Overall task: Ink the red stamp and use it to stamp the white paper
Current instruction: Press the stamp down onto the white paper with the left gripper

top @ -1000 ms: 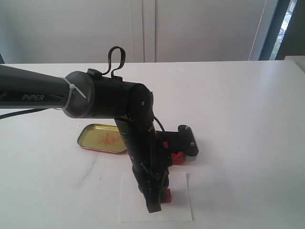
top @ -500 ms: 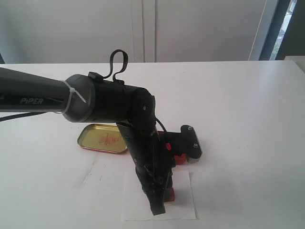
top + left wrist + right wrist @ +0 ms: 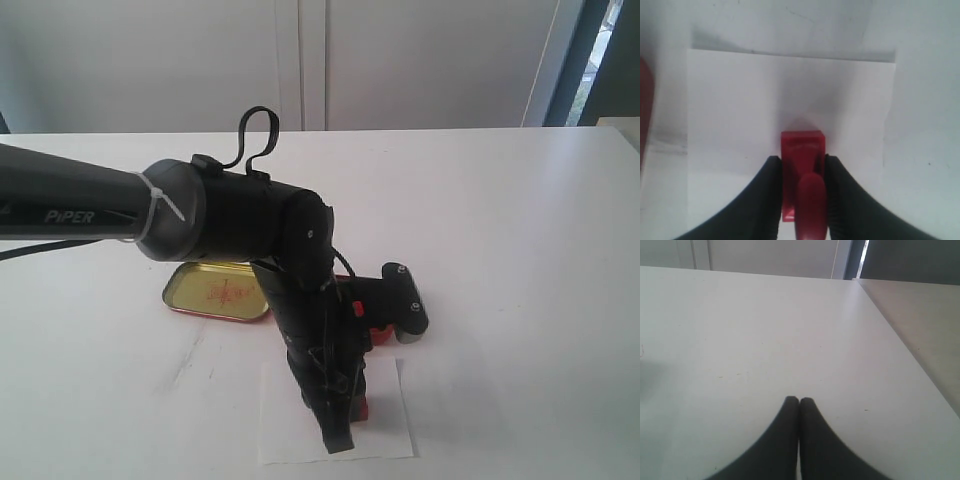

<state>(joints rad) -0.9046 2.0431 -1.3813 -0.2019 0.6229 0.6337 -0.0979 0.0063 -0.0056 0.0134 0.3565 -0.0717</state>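
Note:
My left gripper (image 3: 801, 159) is shut on the red stamp (image 3: 802, 147), its black fingers (image 3: 771, 175) pressing the square base from both sides, the round knob between them. The stamp's base rests on or just above the white paper (image 3: 740, 115); contact cannot be told. In the exterior view the left gripper (image 3: 345, 415) points down over the white paper (image 3: 385, 435) at the table's front, and only an edge of the red stamp (image 3: 362, 405) shows. My right gripper (image 3: 799, 401) is shut on nothing over bare table, and it does not show in the exterior view.
A shallow gold lid (image 3: 210, 290) with red smears lies left of the arm. The red ink tin (image 3: 385, 333) sits behind the paper, partly hidden by the black wrist. The white table (image 3: 520, 250) spreads to the right; its edge (image 3: 890, 335) shows in the right wrist view.
The left arm has shifted slightly right. The right gripper's earlier state is not shown.

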